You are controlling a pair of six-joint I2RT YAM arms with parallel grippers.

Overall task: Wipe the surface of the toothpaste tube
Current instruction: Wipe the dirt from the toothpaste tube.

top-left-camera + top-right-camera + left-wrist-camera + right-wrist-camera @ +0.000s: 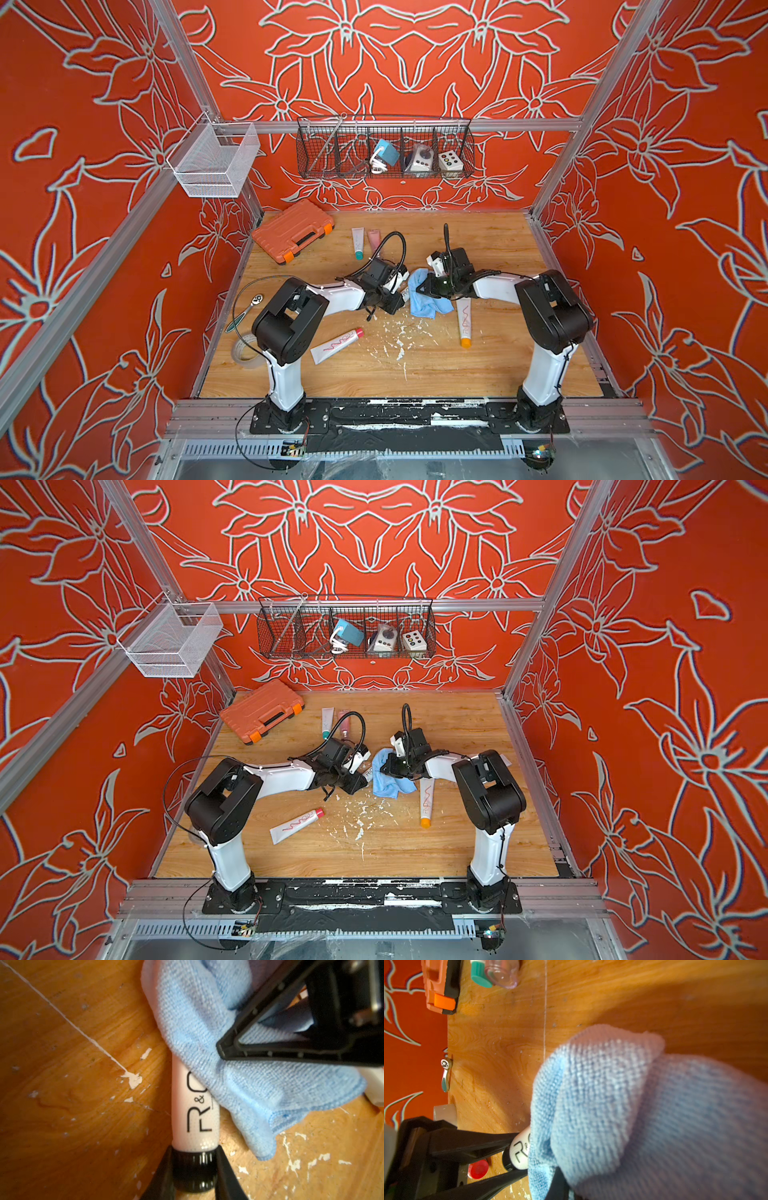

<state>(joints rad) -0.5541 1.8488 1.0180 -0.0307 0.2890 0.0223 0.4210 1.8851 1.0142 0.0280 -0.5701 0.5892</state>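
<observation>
Near the middle of the desk, my left gripper clamps the toothpaste tube by its black cap, steadying it, I judge, so my right gripper, clenched on the blue cloth draped over it, can rub.

Mid-table, the left gripper and right gripper meet at a blue cloth, a white sliver of tube showing between the left gripper and the cloth. An orange-capped tube lies just right of the cloth, a red-capped tube nearer and left, an orange case far left.
</observation>
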